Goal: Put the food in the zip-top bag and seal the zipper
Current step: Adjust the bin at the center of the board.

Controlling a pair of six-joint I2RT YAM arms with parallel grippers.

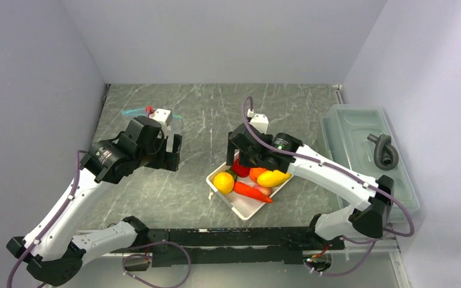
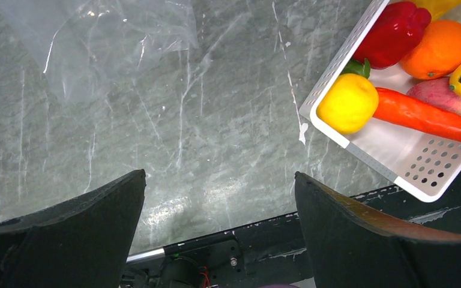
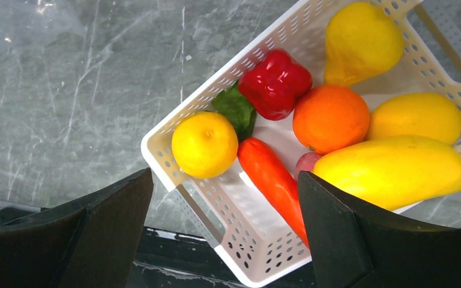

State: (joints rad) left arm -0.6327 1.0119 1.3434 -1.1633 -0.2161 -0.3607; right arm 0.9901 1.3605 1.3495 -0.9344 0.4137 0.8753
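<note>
A: Food [image 3: 390,171] location?
B: Red pepper [image 3: 275,83], lemon [image 3: 204,144], orange [image 3: 331,118], carrot [image 3: 273,180] in white basket [image 3: 240,240], below right gripper [image 3: 225,180], jaws apart, empty.
A: Zip-top bag [image 2: 114,42]?
B: Flat on table [image 2: 216,120], near left gripper [image 2: 219,180], jaws apart, empty.

Left claw [image 2: 219,180], right claw [image 3: 225,177] agape (empty).

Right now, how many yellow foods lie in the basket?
4: round lemon at left corner, pear shape at top, oval piece and long piece at right. More may hide underneath.
</note>
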